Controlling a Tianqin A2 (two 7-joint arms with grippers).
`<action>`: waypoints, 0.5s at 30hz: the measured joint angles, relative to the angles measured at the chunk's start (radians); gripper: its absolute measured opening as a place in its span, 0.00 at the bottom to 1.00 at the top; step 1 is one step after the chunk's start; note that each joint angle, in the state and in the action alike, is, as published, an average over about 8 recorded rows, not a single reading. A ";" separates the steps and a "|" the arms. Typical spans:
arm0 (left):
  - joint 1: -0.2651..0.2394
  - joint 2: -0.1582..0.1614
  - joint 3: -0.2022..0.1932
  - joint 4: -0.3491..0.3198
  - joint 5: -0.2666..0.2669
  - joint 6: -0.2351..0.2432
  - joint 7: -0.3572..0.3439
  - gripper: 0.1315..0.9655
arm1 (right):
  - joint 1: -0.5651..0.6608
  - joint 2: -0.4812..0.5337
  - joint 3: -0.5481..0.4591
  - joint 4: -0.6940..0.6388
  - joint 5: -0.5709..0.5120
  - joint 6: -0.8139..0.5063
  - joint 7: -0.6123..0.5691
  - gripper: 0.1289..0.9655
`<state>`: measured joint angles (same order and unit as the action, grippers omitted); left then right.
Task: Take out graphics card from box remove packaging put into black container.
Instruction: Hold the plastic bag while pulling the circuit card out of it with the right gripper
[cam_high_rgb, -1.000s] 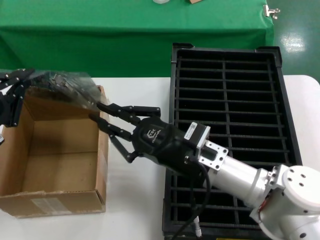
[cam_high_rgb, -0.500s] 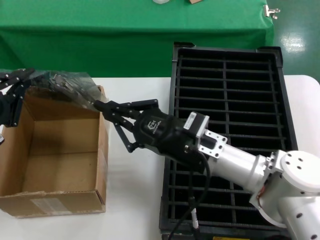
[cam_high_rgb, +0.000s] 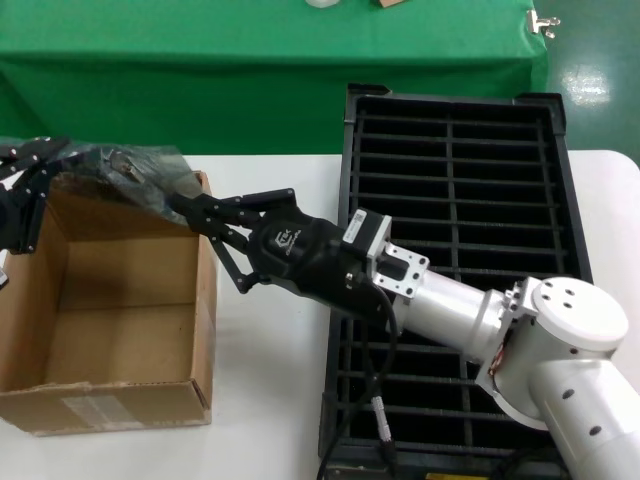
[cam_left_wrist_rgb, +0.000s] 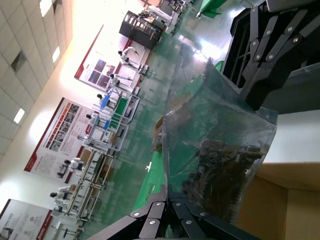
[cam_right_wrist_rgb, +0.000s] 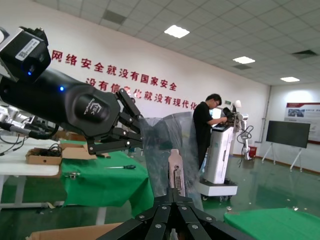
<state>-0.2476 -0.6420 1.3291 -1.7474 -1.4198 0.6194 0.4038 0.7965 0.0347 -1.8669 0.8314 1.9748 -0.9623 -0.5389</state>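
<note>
Box (cam_high_rgb: 110, 330) sits on the white counter (cam_high_rgb: 265, 400) nearest the robot, at its left, open top, white label on the near wall. Just beside it, black container (cam_high_rgb: 455, 200) to the right, slots showing.

Right gripper (cam_high_rgb: 190, 213) reaches across the counter from over the container to the box's far right corner; jaws closed on the end of the packaging (cam_high_rgb: 135, 175). Right wrist view: graphics card (cam_right_wrist_rgb: 176, 176) bracket held upright at the fingertips, bag around it.

Left gripper (cam_high_rgb: 35, 160) is at the box's far left corner, jaws closed on the bag's other end; left wrist view shows the dark board inside the translucent bag. The bagged card hangs above the box's far rim, spanning both grippers.
</note>
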 joint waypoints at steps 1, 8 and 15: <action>0.000 0.000 0.000 0.000 0.000 0.000 0.000 0.01 | 0.008 -0.003 0.000 -0.014 0.001 -0.004 -0.005 0.01; 0.000 0.000 0.000 0.000 0.000 0.000 0.000 0.01 | 0.076 -0.016 0.011 -0.127 0.017 -0.050 -0.030 0.01; 0.000 0.000 0.000 0.000 0.000 0.000 0.000 0.01 | 0.153 -0.019 0.039 -0.265 0.048 -0.105 -0.044 0.01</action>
<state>-0.2476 -0.6420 1.3291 -1.7474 -1.4198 0.6194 0.4038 0.9497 0.0154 -1.8284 0.5662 2.0227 -1.0675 -0.5826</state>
